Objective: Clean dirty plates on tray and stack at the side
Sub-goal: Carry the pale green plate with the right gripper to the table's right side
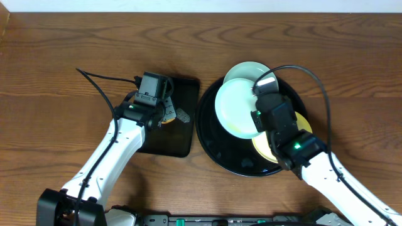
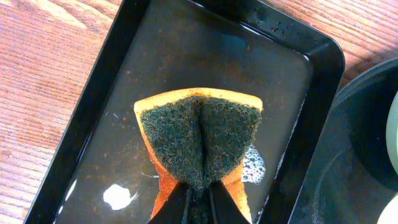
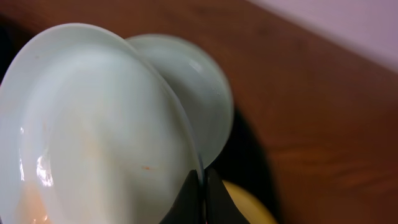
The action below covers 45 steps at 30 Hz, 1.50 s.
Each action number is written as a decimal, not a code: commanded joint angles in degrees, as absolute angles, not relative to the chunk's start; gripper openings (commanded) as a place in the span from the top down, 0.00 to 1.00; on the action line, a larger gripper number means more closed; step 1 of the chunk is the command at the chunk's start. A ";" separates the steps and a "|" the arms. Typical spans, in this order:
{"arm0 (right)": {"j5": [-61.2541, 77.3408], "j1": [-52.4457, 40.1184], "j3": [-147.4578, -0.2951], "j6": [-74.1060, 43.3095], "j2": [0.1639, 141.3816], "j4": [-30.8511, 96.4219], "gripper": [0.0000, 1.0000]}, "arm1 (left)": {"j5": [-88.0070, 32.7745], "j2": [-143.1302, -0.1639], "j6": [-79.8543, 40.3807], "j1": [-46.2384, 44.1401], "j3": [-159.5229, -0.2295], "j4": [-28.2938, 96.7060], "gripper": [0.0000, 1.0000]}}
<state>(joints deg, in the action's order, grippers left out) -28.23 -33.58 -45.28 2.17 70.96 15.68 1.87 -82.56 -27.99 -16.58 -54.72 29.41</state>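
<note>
My right gripper (image 3: 203,190) is shut on the rim of a pale mint plate (image 3: 93,130), held tilted above the round black tray (image 1: 217,141); faint orange smears show on its face (image 1: 237,108). A second mint plate (image 3: 193,87) (image 1: 246,70) lies behind it on the tray. A pale yellow plate (image 1: 269,147) lies under my right wrist (image 3: 245,202). My left gripper (image 2: 199,202) is shut on a sponge (image 2: 199,140), orange with a dark green scouring face, pinched so that it folds, over the rectangular black tray (image 2: 124,93).
The rectangular tray (image 1: 182,141) holds a wet film with foam (image 2: 252,165) and a white blob (image 2: 118,196). It sits just left of the round tray on the wooden table (image 1: 63,56). A black cable (image 1: 100,78) trails from the left arm.
</note>
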 commanded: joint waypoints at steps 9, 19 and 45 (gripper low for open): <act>-44.95 -39.55 -46.41 28.29 69.97 9.74 0.99 | 2.61 -83.09 -26.81 -16.29 -54.98 29.12 0.92; -45.01 -39.83 -46.41 28.64 69.97 9.56 0.99 | 2.61 -83.09 -26.81 -16.29 -54.98 29.10 0.92; -15.25 17.26 -46.39 -19.94 72.44 13.50 0.99 | 2.57 -83.09 -26.83 -16.29 -54.98 29.12 0.92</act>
<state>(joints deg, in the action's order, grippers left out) -20.49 12.32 -45.28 -16.64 71.20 13.21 1.87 -82.56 -27.99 -16.58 -54.72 29.34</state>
